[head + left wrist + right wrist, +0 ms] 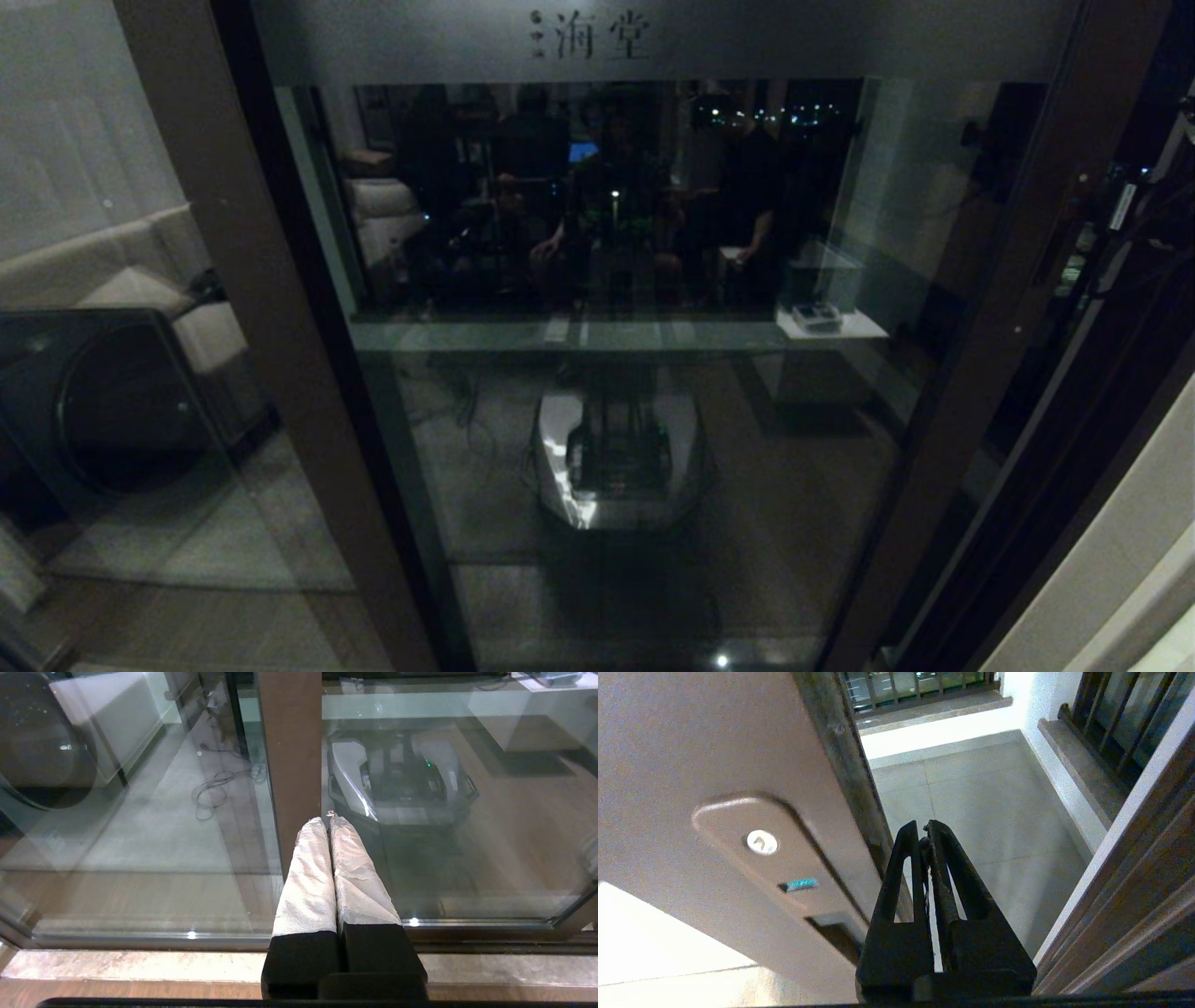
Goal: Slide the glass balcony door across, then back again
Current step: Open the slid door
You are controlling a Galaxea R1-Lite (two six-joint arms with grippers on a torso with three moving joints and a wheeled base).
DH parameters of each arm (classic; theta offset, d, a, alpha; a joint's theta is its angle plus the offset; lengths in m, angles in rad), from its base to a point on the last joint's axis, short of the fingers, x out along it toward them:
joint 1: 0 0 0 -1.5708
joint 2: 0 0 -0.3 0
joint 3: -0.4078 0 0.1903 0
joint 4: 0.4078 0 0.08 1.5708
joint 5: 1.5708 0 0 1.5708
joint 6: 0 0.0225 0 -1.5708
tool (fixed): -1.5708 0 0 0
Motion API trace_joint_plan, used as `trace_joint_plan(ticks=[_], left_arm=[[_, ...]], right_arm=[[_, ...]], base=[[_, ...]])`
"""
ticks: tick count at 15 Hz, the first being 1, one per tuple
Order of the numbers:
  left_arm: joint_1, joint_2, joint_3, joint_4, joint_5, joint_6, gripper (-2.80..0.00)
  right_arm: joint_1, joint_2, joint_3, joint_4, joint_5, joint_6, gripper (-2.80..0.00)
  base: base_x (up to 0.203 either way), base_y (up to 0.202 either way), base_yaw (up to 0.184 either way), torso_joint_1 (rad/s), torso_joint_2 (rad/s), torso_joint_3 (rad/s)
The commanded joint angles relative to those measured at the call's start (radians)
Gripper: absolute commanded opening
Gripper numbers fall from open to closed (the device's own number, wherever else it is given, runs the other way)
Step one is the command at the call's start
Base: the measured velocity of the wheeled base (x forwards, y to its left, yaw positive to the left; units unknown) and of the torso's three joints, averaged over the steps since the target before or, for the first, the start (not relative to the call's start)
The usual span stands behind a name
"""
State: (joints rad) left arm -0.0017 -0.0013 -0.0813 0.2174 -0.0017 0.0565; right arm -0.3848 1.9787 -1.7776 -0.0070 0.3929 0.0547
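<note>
The glass balcony door [976, 373] fills the head view, a tall pane in a dark brown frame with a frosted band [653, 37] across the top. In the right wrist view its edge stile carries an oval handle plate [761, 858] with a recessed slot [836, 938]. My right gripper [924, 828] is shut and empty, its tips just past the door's edge, over the gap that shows the balcony floor [985, 807]. My left gripper [327, 820], with white-wrapped fingers, is shut on nothing and points at a brown stile [289, 756] low near the sill. Only the right gripper shows in the head view.
Left of the door stands another brown-framed pane showing a sofa [103, 271] and a dark round appliance [103, 411]. The door jamb [1139, 905] and a barred window [1111, 714] lie right of the gap. A stone sill [140, 966] runs below the glass. My own base is mirrored in the glass [616, 457].
</note>
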Motion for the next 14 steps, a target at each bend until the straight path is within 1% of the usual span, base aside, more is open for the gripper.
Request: trace_joint_plan(ticks=[1,5,8,12,14], left_arm=[[0.000,0.001,0.000,0.002,0.000,0.000,-2.80],[0.000,0.001,0.000,0.002,0.000,0.000,-2.80],[0.000,0.001,0.000,0.002,0.000,0.000,-2.80],[0.000,0.001,0.000,0.002,0.000,0.000,-2.80],[0.000,0.001,0.000,0.002,0.000,0.000,-2.80]], right_arm=[[0.026,-0.012,0.006,0.007,0.011,0.001,-2.80],[0.053,-0.029,0.001,0.056,0.007,0.002,-2.80],[0.075,-0.032,0.007,0.058,0.006,0.004,-2.80],[0.103,-0.031,0.009,0.058,-0.031,0.002,-2.80],[0.115,-0.031,0.014,0.058,-0.032,0.003,-2.80]], base=[[0.000,0.000,0.000,0.000,0.00,0.000],[0.000,0.000,0.000,0.000,0.00,0.000],[0.000,0.000,0.000,0.000,0.00,0.000],[0.000,0.000,0.000,0.000,0.00,0.000],[0.000,0.000,0.000,0.000,0.00,0.000]])
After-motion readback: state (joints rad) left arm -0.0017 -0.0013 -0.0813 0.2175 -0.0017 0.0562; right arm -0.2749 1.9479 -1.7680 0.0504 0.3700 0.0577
